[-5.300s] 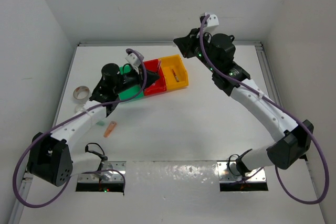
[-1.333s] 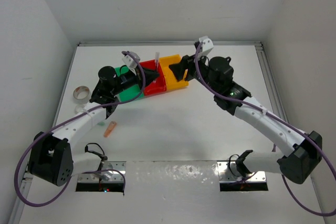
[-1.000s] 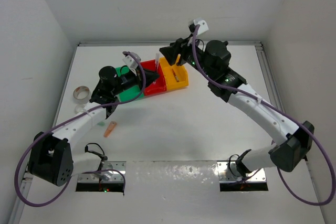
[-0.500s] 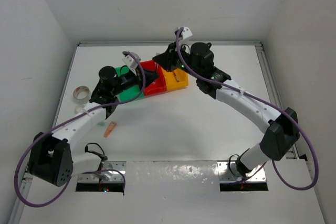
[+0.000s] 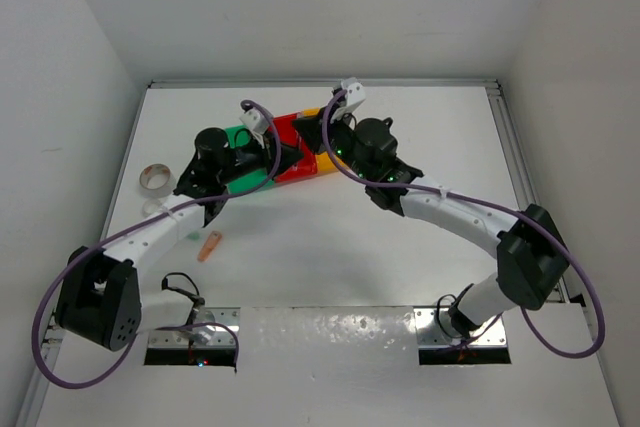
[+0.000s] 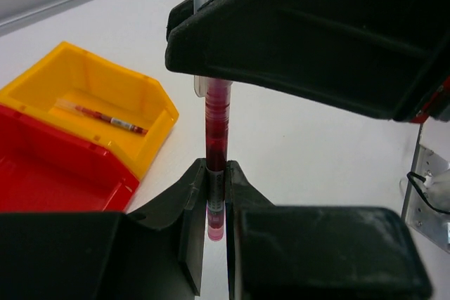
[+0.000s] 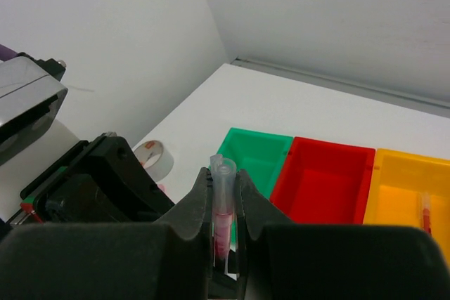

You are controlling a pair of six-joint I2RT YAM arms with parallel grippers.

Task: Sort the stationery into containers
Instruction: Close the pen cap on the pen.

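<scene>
Left fingers (image 6: pixel 187 201) and right fingers (image 7: pixel 252 205) tight on one red pen (image 6: pixel 217 121), opposite ends.

Bright, even, diffuse light fills all three views, and the white table (image 5: pixel 330 237) carries only faint, soft-edged shadows. The metal plate (image 5: pixel 330 332) at its near edge glares. Up close, the black left end effector (image 6: pixel 214 194) and right end effector (image 7: pixel 225 201) blur softly, while the red pen (image 6: pixel 216 124) looks fairly sharp.
</scene>
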